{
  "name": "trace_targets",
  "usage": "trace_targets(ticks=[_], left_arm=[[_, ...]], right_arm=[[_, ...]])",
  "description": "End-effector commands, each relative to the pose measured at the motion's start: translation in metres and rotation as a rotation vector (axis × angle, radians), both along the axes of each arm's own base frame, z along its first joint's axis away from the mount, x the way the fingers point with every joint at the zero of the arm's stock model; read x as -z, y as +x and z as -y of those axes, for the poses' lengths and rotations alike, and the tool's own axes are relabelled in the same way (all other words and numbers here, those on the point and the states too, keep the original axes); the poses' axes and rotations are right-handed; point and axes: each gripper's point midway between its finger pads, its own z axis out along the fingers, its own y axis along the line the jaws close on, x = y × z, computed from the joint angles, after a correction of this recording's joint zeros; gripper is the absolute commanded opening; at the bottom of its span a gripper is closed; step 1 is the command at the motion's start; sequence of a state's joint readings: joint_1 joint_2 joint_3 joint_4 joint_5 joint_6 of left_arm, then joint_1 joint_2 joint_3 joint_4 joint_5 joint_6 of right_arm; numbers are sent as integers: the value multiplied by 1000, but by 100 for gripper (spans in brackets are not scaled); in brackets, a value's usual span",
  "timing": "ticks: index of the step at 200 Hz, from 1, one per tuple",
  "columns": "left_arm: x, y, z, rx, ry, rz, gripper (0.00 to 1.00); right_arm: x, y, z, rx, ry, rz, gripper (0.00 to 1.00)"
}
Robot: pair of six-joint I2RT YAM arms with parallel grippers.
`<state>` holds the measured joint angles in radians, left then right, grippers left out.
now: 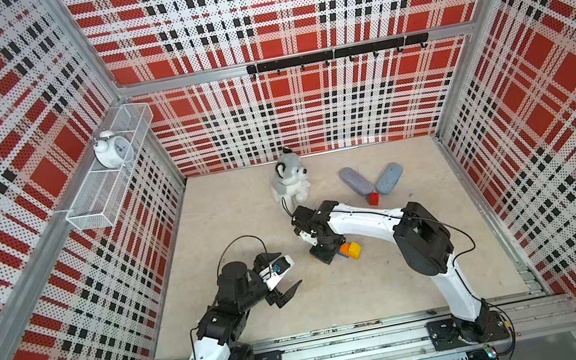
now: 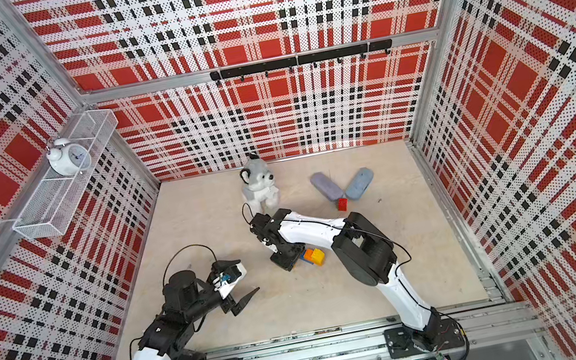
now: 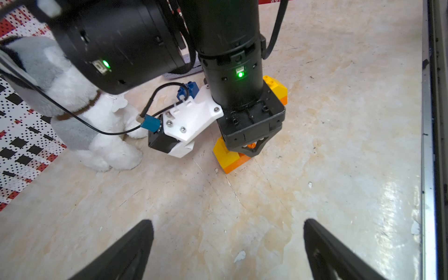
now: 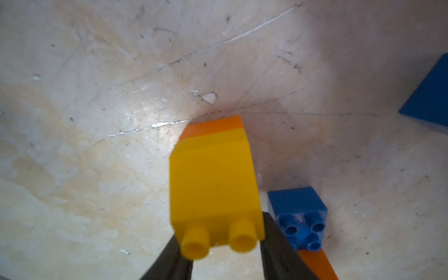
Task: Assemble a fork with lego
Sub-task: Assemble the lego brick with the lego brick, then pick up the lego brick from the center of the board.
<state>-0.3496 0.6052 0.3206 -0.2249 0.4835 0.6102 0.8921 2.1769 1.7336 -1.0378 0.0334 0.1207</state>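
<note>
Mid-table, a partly joined lego cluster shows in both top views: an orange crossbar [image 1: 344, 248] with a yellow brick [image 1: 355, 250] on it and blue [image 2: 307, 261] beside it. My right gripper [image 1: 326, 256] points straight down on this cluster. In the right wrist view it [image 4: 218, 232] is part open around a yellow brick [image 4: 213, 179] that sits on the orange bar [image 4: 213, 126], with a blue brick [image 4: 298, 208] next to it. A loose red brick [image 1: 374, 198] lies by the cases. My left gripper [image 1: 290, 267] hovers open and empty to the left.
Two grey-blue oblong cases [image 1: 356, 181] [image 1: 389, 178] lie in a V at the back right. A plush dog [image 1: 290, 180] sits just behind the right wrist. A wire basket [image 1: 93, 219] with a white clock [image 1: 113, 149] hangs on the left wall.
</note>
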Motion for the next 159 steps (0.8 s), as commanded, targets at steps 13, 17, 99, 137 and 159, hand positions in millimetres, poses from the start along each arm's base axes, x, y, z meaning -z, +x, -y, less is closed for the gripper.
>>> trace_targets(ticks=[13,17,99,137,159], left_arm=[[-14,5,2,5,-3,48,98],[-14,5,3,6,-3,48,98],[-14,6,2,6,1,52,98],[-14,6,2,6,1,51,98],[-14,6,3,6,0,50,98]], right_arm=[[2,13,-19,-20,29,29,40],[2,14,-20,-22,33,28,40],[-9,12,-13,8,-3,28,51],[2,6,-11,26,-3,5,50],[5,6,-14,28,4,7,46]])
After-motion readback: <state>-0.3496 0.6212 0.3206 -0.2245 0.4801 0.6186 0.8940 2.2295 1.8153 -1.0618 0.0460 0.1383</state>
